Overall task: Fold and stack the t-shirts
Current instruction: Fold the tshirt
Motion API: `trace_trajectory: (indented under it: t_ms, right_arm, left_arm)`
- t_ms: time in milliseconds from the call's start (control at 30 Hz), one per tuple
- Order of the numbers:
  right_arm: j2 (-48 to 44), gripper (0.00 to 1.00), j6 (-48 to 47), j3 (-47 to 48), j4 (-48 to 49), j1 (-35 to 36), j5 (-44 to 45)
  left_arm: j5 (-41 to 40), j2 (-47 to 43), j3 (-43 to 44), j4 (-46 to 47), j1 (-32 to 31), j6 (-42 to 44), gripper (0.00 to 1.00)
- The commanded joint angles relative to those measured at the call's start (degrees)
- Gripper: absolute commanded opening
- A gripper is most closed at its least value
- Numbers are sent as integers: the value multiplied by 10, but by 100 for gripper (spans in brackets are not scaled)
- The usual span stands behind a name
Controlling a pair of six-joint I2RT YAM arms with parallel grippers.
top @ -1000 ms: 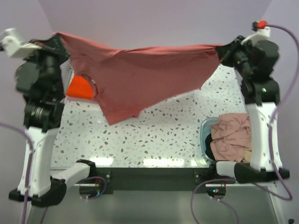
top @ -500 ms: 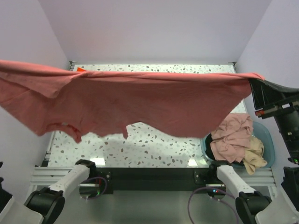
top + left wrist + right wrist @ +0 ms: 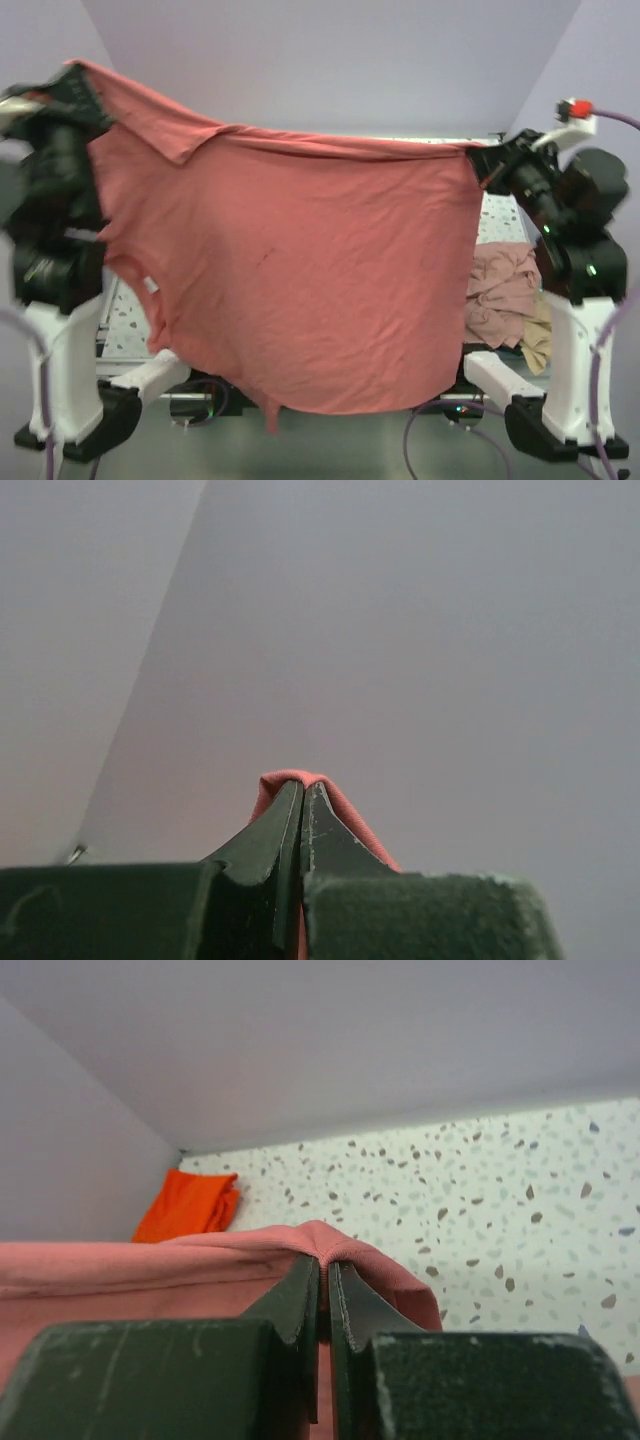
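Here, crumpled pink t-shirts [image 3: 500, 290] lie at the near right. The salmon-pink t-shirt [image 3: 300, 280] hangs spread in the air, its top corners clamped by the left gripper [image 3: 302, 792] and the right gripper [image 3: 325, 1265]. An orange t-shirt [image 3: 185, 1208] lies at the far-left corner of the speckled table [image 3: 500, 1180].

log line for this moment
left fingers: shut on salmon t-shirt | right fingers: shut on salmon t-shirt | salmon t-shirt: spread in air | orange t-shirt: on table
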Motion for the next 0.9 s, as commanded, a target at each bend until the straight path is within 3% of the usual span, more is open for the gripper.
trace_trajectory:
  t_ms: [0,200,233,400,500,667,867]
  right_arm:
    - [83,0,0,-74,119,-1,19]
    - [266,0,3,-130,223,-1,52]
    - [330,0,2,-126,230,-2,57]
    - [530,0,-15,-22,244,-2,60]
    - [658,0,-23,87,210,-3,63]
    - [779,0,-36,217,186,-2,75]
    - [806,0,-47,245,192,-7,77]
  left_arm:
    - [-49,122,-107,92,5,46,0]
    - [-45,326,-172,200,5,51,0]
    - [-44,357,-172,223,5,54,0]
    - [-36,573,-80,230,5,47,0]
    - [-27,661,-17,228,5,43,0]
    - [-10,738,50,225,5,41,0]
    - [-11,752,46,216,5,17,0]
